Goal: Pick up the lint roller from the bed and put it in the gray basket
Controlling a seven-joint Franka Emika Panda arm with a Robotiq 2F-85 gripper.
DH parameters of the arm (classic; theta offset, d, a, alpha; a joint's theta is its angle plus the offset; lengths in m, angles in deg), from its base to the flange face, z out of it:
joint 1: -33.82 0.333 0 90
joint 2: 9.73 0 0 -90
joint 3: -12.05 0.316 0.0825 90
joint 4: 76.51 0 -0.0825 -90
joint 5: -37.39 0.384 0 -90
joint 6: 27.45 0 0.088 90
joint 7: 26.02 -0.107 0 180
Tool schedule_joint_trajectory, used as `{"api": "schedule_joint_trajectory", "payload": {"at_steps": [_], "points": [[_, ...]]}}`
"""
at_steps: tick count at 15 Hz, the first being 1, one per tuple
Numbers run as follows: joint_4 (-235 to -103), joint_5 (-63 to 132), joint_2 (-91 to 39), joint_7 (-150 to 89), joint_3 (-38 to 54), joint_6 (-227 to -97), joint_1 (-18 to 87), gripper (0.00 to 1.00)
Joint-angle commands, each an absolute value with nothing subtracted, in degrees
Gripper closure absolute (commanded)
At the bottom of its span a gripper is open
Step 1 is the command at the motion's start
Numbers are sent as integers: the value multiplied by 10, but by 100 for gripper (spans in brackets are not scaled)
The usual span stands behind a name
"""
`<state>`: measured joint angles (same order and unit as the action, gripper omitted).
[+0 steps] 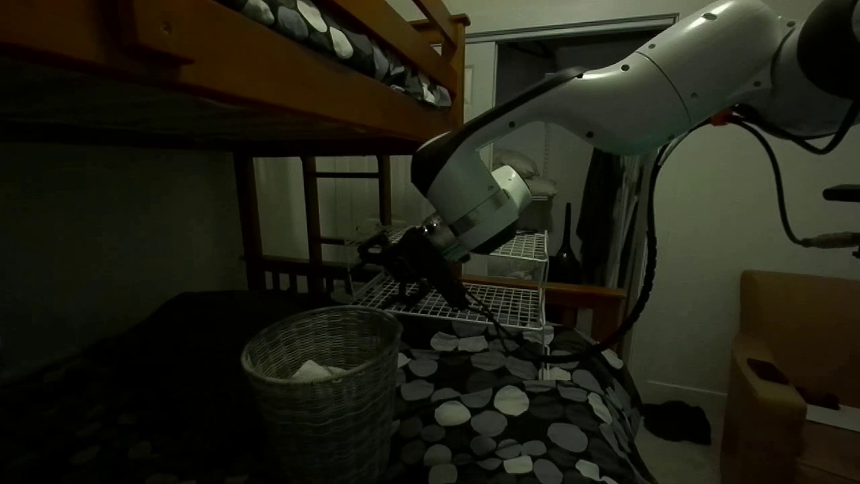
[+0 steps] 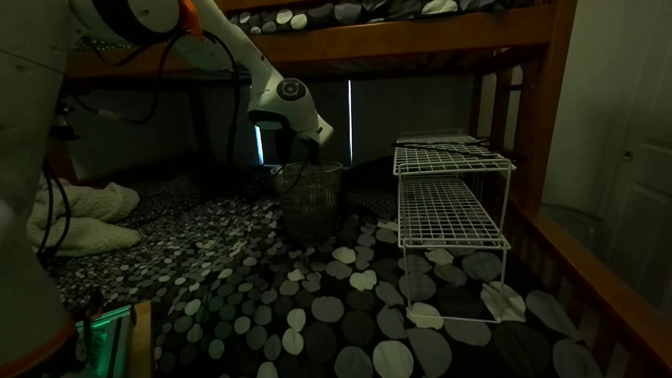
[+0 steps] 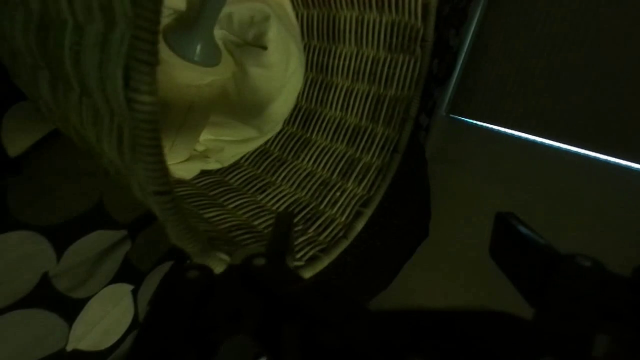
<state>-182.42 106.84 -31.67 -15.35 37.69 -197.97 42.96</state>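
Note:
The gray basket (image 1: 329,423) stands upright on the bed's spotted cover (image 1: 490,423); it also shows in an exterior view (image 2: 310,205) and in the wrist view (image 3: 350,90). Inside it, in the wrist view, a smooth gray-blue handle (image 3: 194,42), which looks like the lint roller's, lies on white cloth (image 3: 260,95); its other end is cut off by the frame. My gripper (image 3: 394,220) is open with nothing between its fingers. It is above and beside the basket's rim, one finger overlapping the rim in the wrist view. In an exterior view the gripper (image 1: 377,277) is dark and tilted.
A white wire rack (image 2: 451,210) stands on the bed, behind the gripper in an exterior view (image 1: 463,306). The upper bunk's wooden rail (image 1: 302,94) runs overhead. A cream blanket (image 2: 89,220) lies near the robot's base. A black cable (image 1: 648,269) hangs from the arm.

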Motion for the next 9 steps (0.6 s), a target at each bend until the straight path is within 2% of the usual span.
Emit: {"api": "schedule_joint_trajectory", "payload": {"at_steps": [1, 6, 8, 9], "points": [[-1891, 1040, -252, -176, 342, -1913, 393, 0], [-1985, 902, -192, -108, 252, -1877, 344, 0], [-1978, 912, -186, -3, 243, -1831, 306, 0], [-1957, 915, -214, -66, 246, -1870, 332, 0]]}}
